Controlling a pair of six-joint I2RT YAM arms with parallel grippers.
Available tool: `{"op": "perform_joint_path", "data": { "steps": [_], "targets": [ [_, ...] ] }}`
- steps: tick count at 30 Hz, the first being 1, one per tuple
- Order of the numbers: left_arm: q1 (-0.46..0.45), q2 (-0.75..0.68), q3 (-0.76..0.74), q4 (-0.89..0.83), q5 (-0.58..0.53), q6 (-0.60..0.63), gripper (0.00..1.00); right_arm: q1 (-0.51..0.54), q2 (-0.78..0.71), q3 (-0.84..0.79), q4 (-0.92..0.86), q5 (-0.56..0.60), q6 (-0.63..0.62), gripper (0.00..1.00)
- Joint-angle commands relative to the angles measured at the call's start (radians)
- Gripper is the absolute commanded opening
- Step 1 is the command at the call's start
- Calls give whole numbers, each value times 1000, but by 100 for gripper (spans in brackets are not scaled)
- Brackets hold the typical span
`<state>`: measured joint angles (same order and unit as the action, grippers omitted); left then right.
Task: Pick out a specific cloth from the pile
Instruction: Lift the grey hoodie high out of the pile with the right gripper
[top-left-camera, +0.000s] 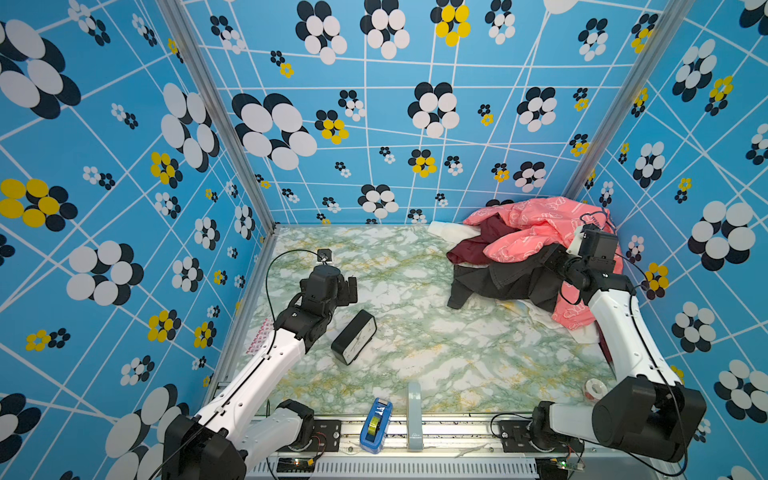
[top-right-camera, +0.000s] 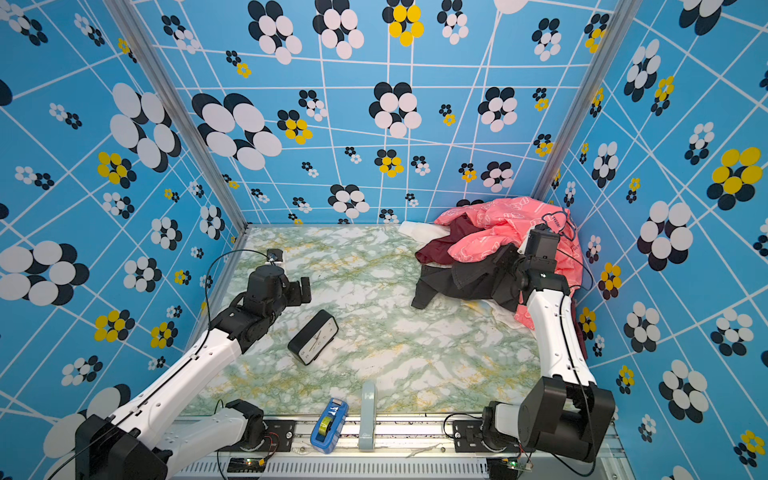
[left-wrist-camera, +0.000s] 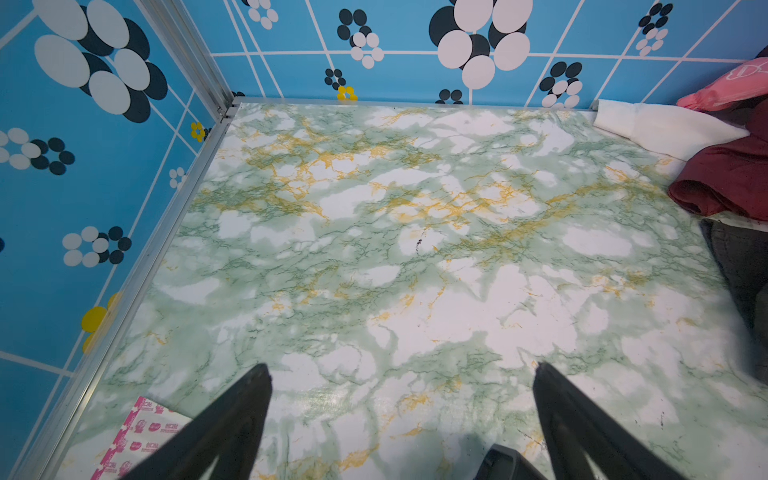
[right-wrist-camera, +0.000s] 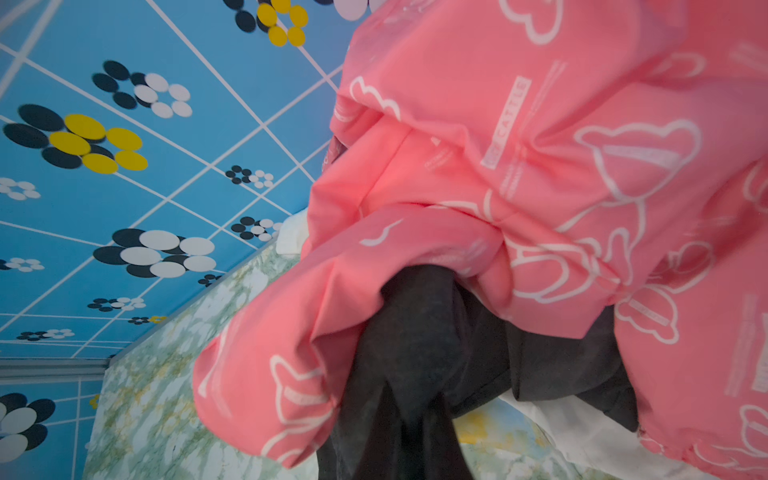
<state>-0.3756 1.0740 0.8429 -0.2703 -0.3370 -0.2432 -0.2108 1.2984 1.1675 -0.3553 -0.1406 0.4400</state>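
1. In both top views the pile (top-left-camera: 540, 232) (top-right-camera: 494, 228) is sitting in the far right corner of the bench (top-left-camera: 415, 365), with the pink jacket (top-left-camera: 528, 243) on top and a maroon cloth (top-left-camera: 469, 249) at its left edge.
2. The cloth (top-left-camera: 507, 280) (top-right-camera: 465, 278), charcoal black, is lying on the pile's near side. One sleeve-like end is trailing onto bare bench.
3. The right gripper (top-left-camera: 545, 261) is reaching into the cloth, and the top views are hiding its tips. The right wrist view is showing it clenched on a fold of the cloth (right-wrist-camera: 415, 328), which is running up under the jacket's hem.
4. The left gripper (left-wrist-camera: 401, 374) is hovering over bare bench, well apart from the pile. Only the left wrist view is showing its fingers (left-wrist-camera: 232, 415) spread wide and holding nothing.
5. Only the top views are showing the whole alarm clock (top-left-camera: 354, 337), which is lying beside the left arm.
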Motion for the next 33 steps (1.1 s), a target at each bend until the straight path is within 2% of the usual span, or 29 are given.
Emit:
{"op": "perform_joint_path", "data": {
  "steps": [1, 33],
  "targets": [
    [-8, -24, -20, -4, -20, 9, 99, -2, -55, 44, 103, 37, 26, 0],
    [-8, -66, -63, 13, -19, -6, 99, -2, -384, 40, 484, -41, 133, 0]
  ]
}}
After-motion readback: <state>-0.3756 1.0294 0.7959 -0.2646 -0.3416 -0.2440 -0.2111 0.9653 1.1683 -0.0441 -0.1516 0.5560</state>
